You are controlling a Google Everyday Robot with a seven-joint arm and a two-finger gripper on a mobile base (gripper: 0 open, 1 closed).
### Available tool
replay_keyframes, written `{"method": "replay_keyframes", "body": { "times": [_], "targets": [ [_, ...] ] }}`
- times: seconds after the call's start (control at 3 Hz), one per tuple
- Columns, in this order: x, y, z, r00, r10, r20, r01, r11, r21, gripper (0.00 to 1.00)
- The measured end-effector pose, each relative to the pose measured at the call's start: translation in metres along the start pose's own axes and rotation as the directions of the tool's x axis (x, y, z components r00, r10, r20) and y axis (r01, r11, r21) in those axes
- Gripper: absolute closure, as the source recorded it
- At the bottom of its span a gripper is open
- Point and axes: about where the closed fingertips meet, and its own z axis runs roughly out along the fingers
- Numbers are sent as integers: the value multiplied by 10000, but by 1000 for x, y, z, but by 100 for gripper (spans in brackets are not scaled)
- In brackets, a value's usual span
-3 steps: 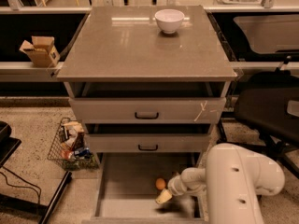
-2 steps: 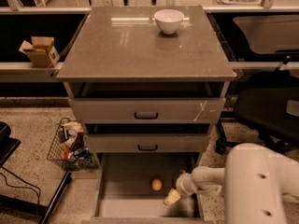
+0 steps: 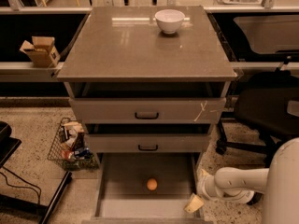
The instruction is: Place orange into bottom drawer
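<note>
**Orange is in the bottom drawer, task looks basically done**

End effector point(image 3: 199, 189) sits at the right front corner of the bottom drawer point(image 3: 122, 204), just outside its right wall, raised above the drawer's rim. Its two tan fingers point(image 3: 194, 203) are spread apart with nothing between them. It holds nothing and is clear of the fruit.

The orange point(image 3: 152, 184) rests on the drawer's flat grey floor, roughly mid-width and toward the front. It is well apart from the end effector, alone, and touching no wall as far as I can see.

The drawer is pulled fully out. The two upper drawers point(image 3: 147, 111) are mostly in, though each shows a dark gap above its front.

On the tabletop point(image 3: 140, 50), a white bowl point(image 3: 169, 20) stands near the back edge, not involved. Around the cabinet are a wire basket point(image 3: 70, 146) of clutter on the floor at left, a cardboard box point(image 3: 41, 50) on the side ledge, and a black chair point(image 3: 268, 108) at right.

Status, my read:
- Placing: done. The orange is inside and released.
- Left: at most, getting the arm clear of the drawer corner. The task says nothing about shutting the drawer, so I'd not count that.
- Risk: low. A round fruit on a flat floor could roll if the drawer gets bumped.
</note>
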Motion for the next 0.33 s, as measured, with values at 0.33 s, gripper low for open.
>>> {"method": "replay_keyframes", "body": {
  "times": [0.33],
  "targets": [
    [-5,13,-59,9973,-249,-684,273,9990,344,0]
  ]
}}
